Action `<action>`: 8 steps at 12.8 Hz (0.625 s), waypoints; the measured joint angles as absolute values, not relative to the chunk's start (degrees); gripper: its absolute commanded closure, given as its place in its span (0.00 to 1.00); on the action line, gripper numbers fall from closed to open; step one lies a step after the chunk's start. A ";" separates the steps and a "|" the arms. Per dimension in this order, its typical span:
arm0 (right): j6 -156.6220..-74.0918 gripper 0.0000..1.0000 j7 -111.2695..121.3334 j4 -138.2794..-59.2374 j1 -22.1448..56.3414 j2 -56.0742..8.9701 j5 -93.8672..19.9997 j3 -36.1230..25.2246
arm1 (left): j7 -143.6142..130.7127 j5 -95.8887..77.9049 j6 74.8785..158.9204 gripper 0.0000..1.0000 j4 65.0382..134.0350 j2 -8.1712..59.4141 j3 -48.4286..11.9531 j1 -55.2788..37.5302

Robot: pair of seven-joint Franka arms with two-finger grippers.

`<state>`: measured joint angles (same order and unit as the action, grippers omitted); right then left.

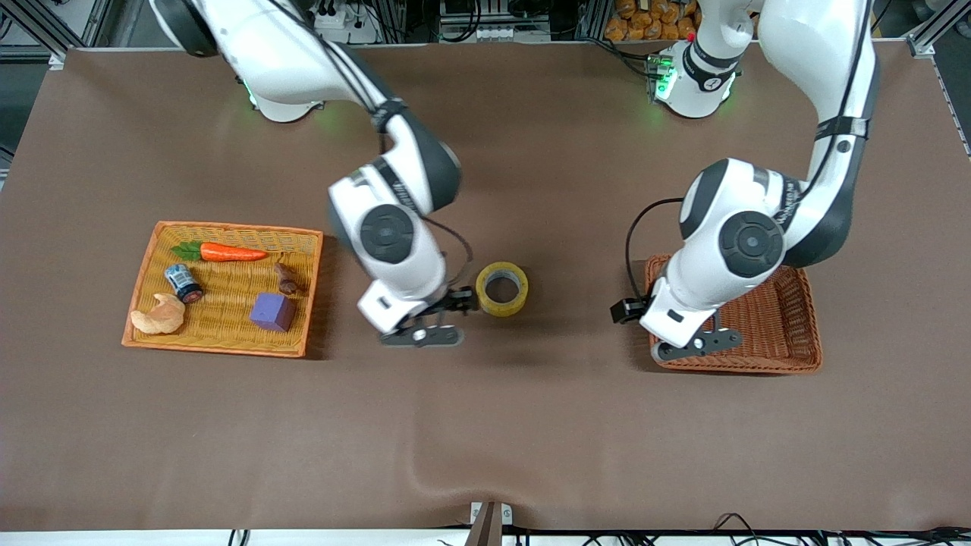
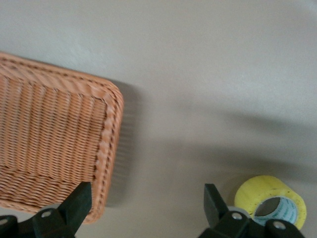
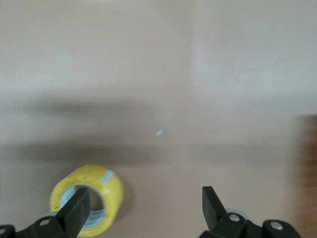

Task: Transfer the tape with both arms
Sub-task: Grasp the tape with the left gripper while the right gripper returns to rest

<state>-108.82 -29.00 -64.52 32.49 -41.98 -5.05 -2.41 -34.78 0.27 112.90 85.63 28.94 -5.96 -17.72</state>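
While flat on the table (image 1: 531, 425), the tape (image 1: 502, 288) beside the right gripper's (image 1: 422, 334) released jaws.

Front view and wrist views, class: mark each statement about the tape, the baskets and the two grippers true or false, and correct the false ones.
1. The tape lies flat on the table between the two baskets. True.
2. The right gripper is shut on the tape. False: its fingers are open beside the roll, holding nothing.
3. The left gripper is open over the brown basket. True.
4. The purple cube sits in the brown basket. False: it is in the yellow tray, with the carrot and the small can.
5. The tape stands on edge. False: its hollow centre faces up.
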 measured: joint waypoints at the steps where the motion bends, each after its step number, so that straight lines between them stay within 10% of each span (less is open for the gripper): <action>1: -108.42 0.00 -26.91 -66.00 30.58 -40.07 -5.05 -2.46 | -36.99 0.27 113.96 0.00 85.63 29.89 -6.00 -19.15; 8: -99.85 0.00 -11.03 -73.24 18.33 -26.80 -4.95 -3.01 | -58.03 0.27 128.30 0.00 84.34 39.73 -5.80 -33.04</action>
